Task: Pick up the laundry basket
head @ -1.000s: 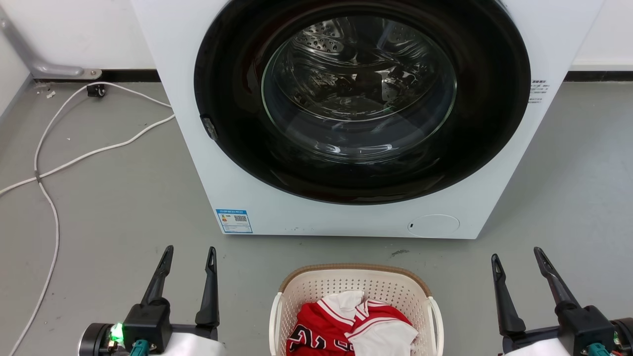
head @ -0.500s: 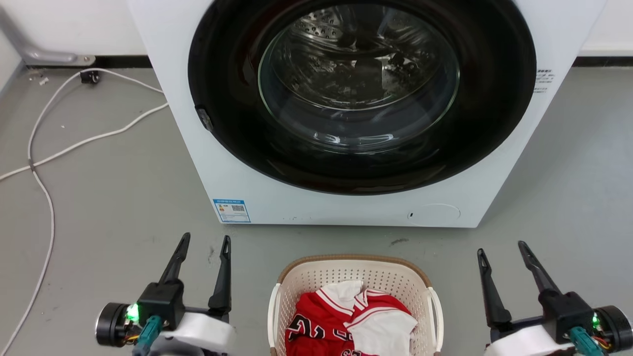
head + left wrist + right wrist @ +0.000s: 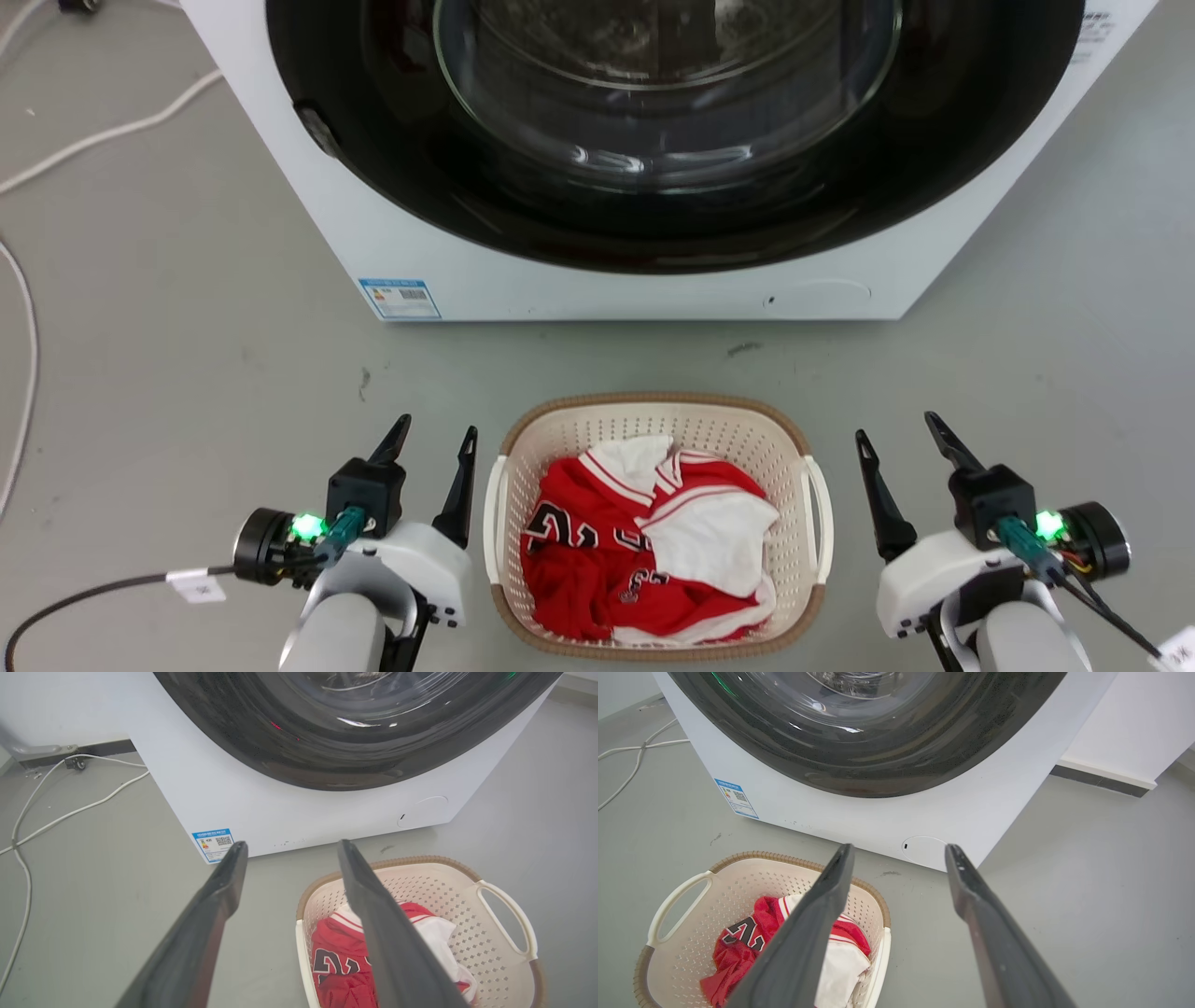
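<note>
Our grippers: left gripper [image 3: 436,427] and right gripper [image 3: 896,427] both spread wide, holding nothing.
Basket: the laundry basket [image 3: 653,401] sits on the floor between them, its long axis seemingly across us, handle to handle.
Nearer arm: left, just beside the left handle [image 3: 492,523]; the right stands further off.
Wrist views: each shows us the opposite handle as an open loop.
Washer [image 3: 607,289]: beyond.

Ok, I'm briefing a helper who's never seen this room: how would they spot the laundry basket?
Find the big white washer with its round dark door. On the grey floor just before it sits the laundry basket: cream, perforated, brown-rimmed, holding red and white clothes.
</note>
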Robot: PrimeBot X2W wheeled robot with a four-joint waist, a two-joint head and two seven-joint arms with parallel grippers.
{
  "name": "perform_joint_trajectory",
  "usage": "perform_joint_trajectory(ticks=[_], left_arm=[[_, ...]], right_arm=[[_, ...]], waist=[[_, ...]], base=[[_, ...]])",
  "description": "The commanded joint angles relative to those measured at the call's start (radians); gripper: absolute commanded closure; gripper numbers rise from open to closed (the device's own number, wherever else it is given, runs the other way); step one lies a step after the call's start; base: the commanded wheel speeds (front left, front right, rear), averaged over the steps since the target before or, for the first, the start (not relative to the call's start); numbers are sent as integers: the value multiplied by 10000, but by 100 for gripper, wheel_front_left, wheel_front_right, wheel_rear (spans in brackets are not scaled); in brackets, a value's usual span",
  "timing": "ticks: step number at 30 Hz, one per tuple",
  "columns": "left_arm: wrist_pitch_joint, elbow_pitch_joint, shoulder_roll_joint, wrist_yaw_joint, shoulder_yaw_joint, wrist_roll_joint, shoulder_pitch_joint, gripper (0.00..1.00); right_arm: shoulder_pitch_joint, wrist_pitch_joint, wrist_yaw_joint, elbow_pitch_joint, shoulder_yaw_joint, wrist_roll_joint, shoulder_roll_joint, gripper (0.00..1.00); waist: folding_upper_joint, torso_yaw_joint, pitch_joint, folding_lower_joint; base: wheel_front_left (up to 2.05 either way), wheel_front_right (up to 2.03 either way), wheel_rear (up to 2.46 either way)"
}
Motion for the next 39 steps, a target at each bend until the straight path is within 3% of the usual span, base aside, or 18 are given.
perform_joint_trajectory(ticks=[1, 7, 20, 31, 39], left_arm=[[-28, 206, 24, -25, -61, -28, -297, 0], [-26, 1756, 194, -43, -448, -82, -1293, 0], [-28, 4585, 206, -51, -1098, -348, -3180, 0], [-28, 5674, 106, -52, -1486, -648, -4061, 0], [-26, 6057, 22, -53, -1790, -842, -4564, 0]], right_arm=[[-317, -22, -7, 245, 25, -96, -4, 0], [-1346, -21, -8, 1848, 54, -272, -6, 0], [-2950, -21, -8, 4100, 186, -113, -4, 0], [-3844, -19, -8, 5406, 163, 18, -7, 0], [-4283, -21, -8, 5682, 233, 189, -7, 0]], waist=[[0, -154, 550, -1], [0, -229, 1472, -1], [0, -166, 3289, -1], [0, -101, 4401, -1], [0, -62, 5168, -1]], base=[[0, 0, 0], [0, 0, 0], [0, 0, 0], [0, 0, 0], [0, 0, 0]])
